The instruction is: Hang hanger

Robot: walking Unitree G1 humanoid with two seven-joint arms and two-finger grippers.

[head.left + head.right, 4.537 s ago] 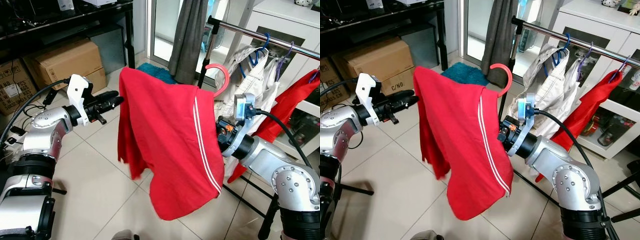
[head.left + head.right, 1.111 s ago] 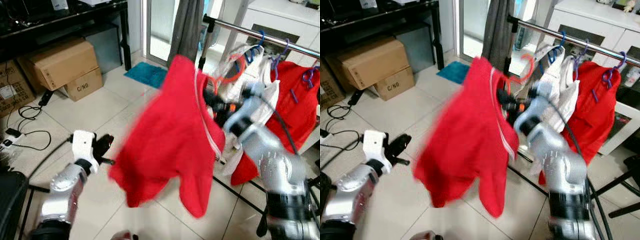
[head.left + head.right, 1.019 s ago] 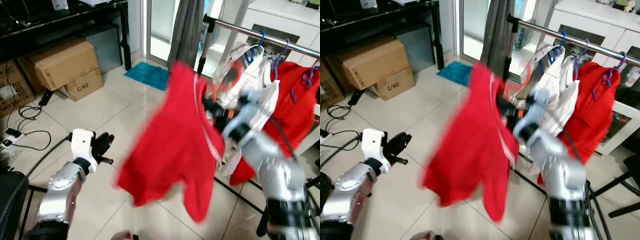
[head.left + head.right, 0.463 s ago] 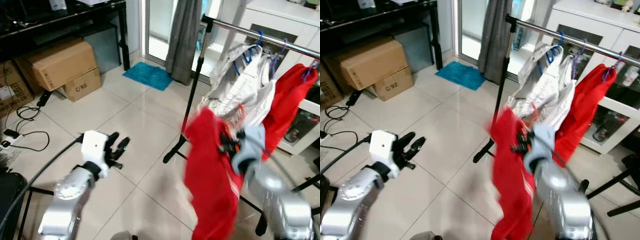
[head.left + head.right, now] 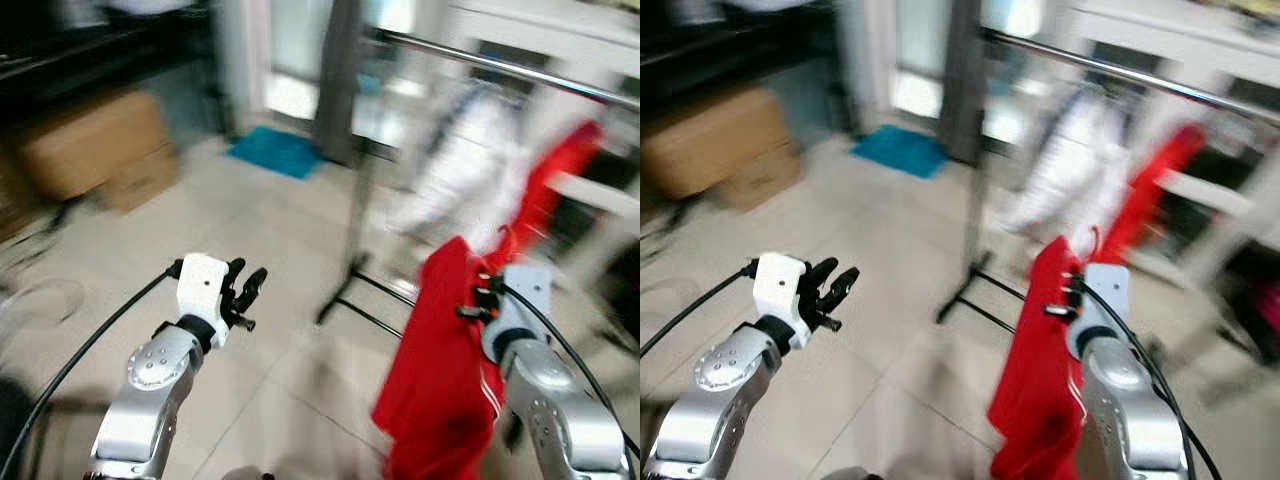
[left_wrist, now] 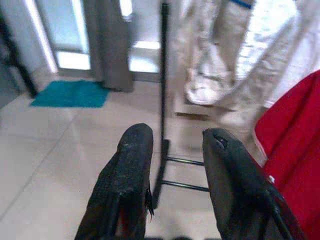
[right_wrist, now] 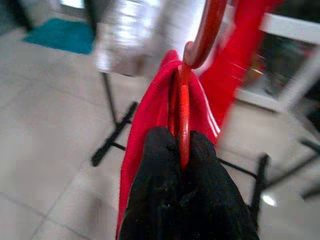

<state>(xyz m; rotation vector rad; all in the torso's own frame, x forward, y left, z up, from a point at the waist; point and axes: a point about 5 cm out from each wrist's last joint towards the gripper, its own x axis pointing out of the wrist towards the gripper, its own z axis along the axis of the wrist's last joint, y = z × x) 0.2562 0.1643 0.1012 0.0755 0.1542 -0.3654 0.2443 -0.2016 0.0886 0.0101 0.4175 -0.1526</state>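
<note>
I have the right pincer (image 7: 182, 150) clamped on the red hanger (image 7: 186, 107), its 2 fingers squeezing the thin stem just below the hook. The red shirt (image 5: 440, 370) hangs from it in front of my right arm, low and short of the clothes rail (image 5: 500, 65), which runs across the back with a white garment (image 5: 470, 150) and another red garment (image 5: 560, 170) already on it. Both head views are smeared, so I cannot place the hook against the rail exactly.

The left pincer (image 6: 172, 150) is empty, its fingers set a moderate gap apart, held out over the tiled floor (image 5: 290, 250) well away from the load.

I judge the hanger light and stiff, but its smooth plastic stem could twist in a narrow grip. The shirt is soft and will swing, dragging the hook off line. Holding at the stem keeps the hook free; I would lift slowly and let the cloth settle before reaching for the rail.
</note>
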